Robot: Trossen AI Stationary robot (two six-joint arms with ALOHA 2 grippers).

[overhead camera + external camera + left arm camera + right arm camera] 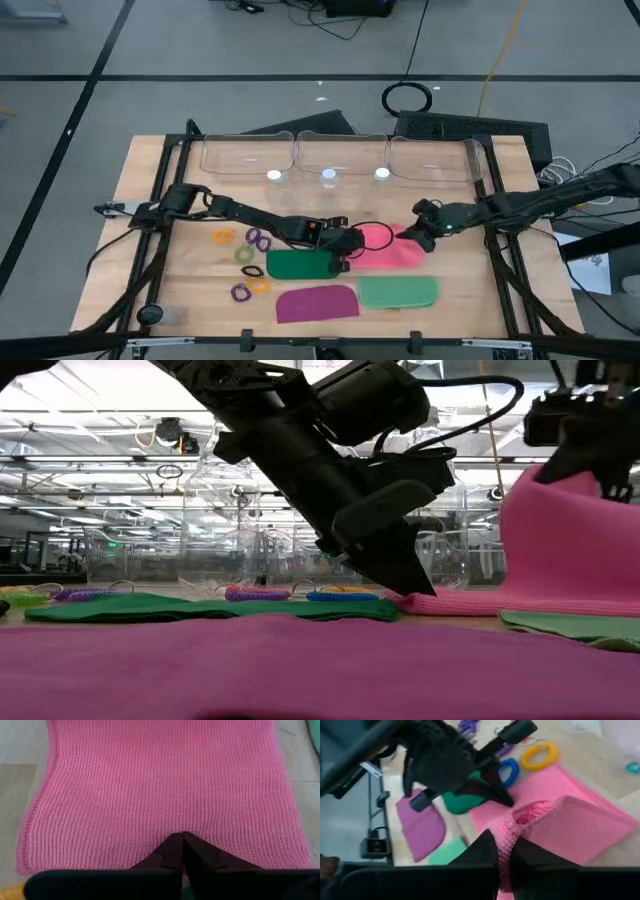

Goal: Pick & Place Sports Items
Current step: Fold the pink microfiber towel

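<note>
The pink piece [385, 248] lies at the table's middle, its right end raised. My left gripper [352, 243] stands shut on its left end. My right gripper [415, 240] is shut on its right end, and the low view shows it high at the right [590, 445]. The dark green piece [300, 263], the purple piece [317, 303] and the light green piece [398, 292] lie flat nearer the front edge. Several small rings [245, 255] lie on the table left of the dark green piece, and more [538, 756] lie beside the pink piece. My left gripper presses its shut fingertips [400, 575] down on the pink piece near its left end [182, 825]. The fingers slant down from the table's left. That end lies flat on the table. My right gripper pinches the pink piece's right end [522, 820] between its two fingers, the knit bunched there. The fingers come from the table's right, slanting down. This end is lifted, and the cloth [570, 540] slopes from the fingers down to the table.
Clear plastic containers [340, 158] stand in a row along the table's far edge. A black frame [165, 200] runs along the table's sides. Bare wood [190, 280] shows at the left.
</note>
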